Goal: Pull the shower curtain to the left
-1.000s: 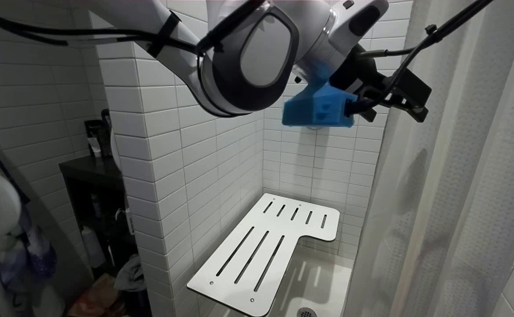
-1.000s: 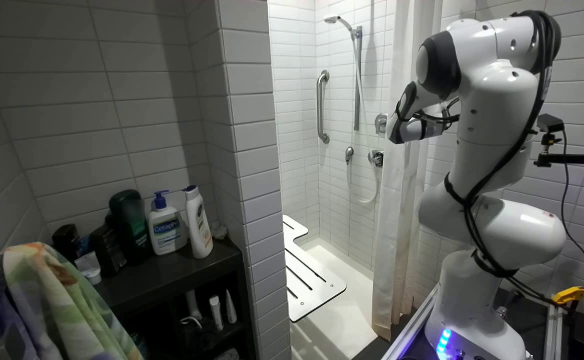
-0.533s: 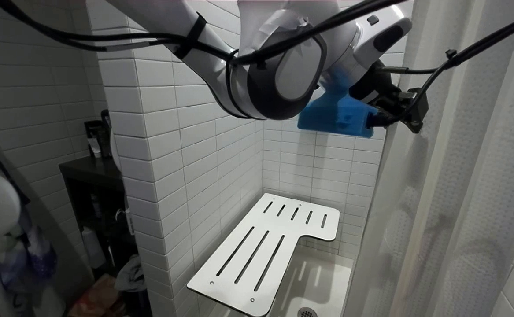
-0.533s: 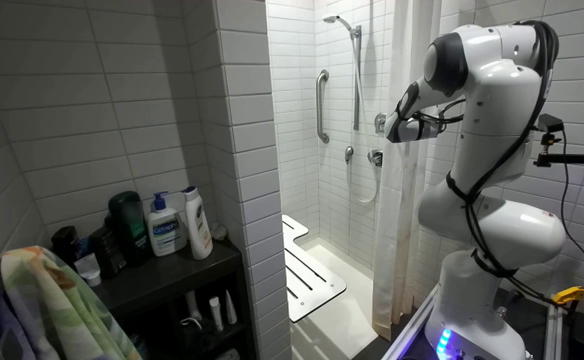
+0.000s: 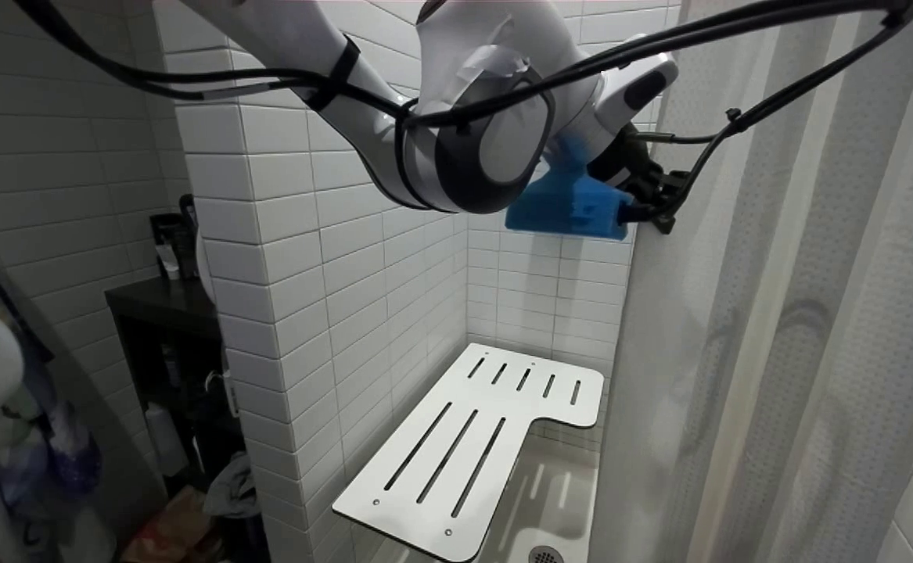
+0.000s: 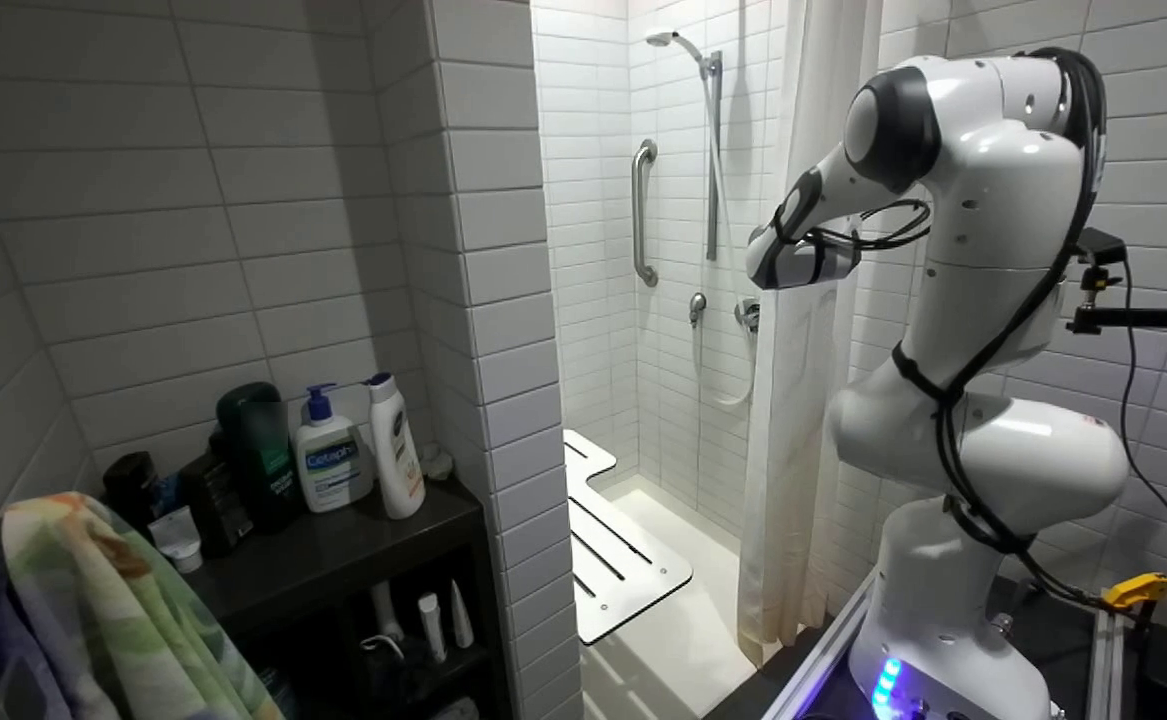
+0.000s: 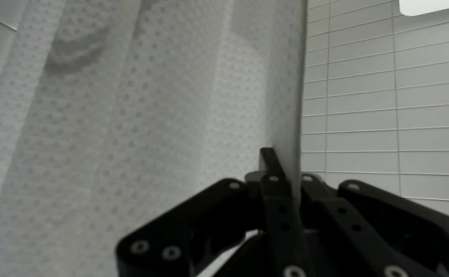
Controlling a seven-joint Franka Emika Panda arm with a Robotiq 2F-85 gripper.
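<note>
The tall white shower curtain [image 5: 738, 360] hangs in soft folds on the right of an exterior view. It also hangs beside the robot arm in an exterior view, the white sheet [image 6: 781, 470] falling almost to the floor. In the wrist view, the leading edge of the curtain [image 7: 284, 115] runs down between the jaws of my gripper [image 7: 287, 169]. One black finger [image 7: 272, 161] presses on the near face of the fabric; the opposite fingertip is mostly hidden behind it. Cables and the blue mount partly cover the gripper [image 5: 663, 207] in an exterior view.
A white slatted seat [image 5: 479, 446] juts from the tiled wall [image 5: 370, 313] left of the curtain. The dark shelf [image 6: 343, 560] holding several bottles stands beyond the tiled pillar [image 6: 503, 300]. Black cables [image 5: 800, 102] loop from the wrist across the curtain.
The jaws have gone from open to shut on the curtain's edge. Over the last half second, the gripper and that edge have moved left in both exterior views, narrowing the gap to the seat.
</note>
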